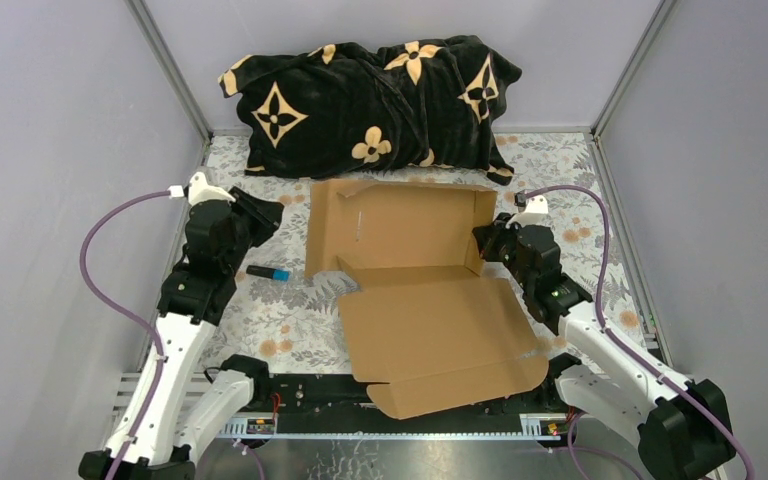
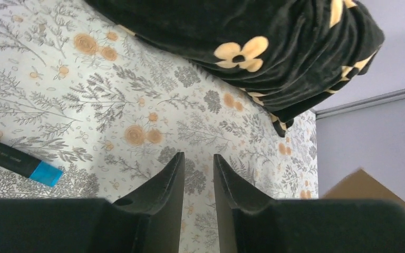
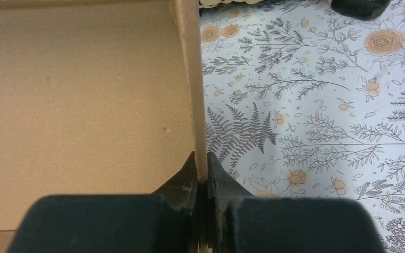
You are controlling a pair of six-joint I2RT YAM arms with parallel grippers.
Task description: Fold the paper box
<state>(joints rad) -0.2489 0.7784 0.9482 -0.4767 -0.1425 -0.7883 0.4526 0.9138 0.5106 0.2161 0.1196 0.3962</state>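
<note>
Table: a cloth (image 1: 290, 320) printed with grey foliage and orange flowers covers it.
Paper box: the brown corrugated paper box (image 1: 400, 235) sits at the middle of the table, partly formed. Its far half has low walls standing up. Its near half is a large flat panel (image 1: 440, 340) that reaches over the table's near edge.
Right gripper: the right gripper (image 1: 482, 245) is clamped on the box's right wall (image 3: 190, 79). The wrist view shows one finger inside the box, the other outside, and the cardboard edge pinched upright between them.
Left gripper: the left gripper (image 1: 263, 213) hangs over the cloth towards the table's left edge, clear of the box. Its fingers (image 2: 171, 176) stand a narrow gap apart with nothing between them.
Marker: a black marker with a blue cap (image 1: 268, 272) lies on the cloth just left of the box, near the left gripper.
Pillow: a black plush pillow with tan flower motifs (image 1: 370, 105) lies along the table's far edge, close behind the box's far wall.
Box corner: one corner shows at the lower right of the left wrist view (image 2: 369, 190).
</note>
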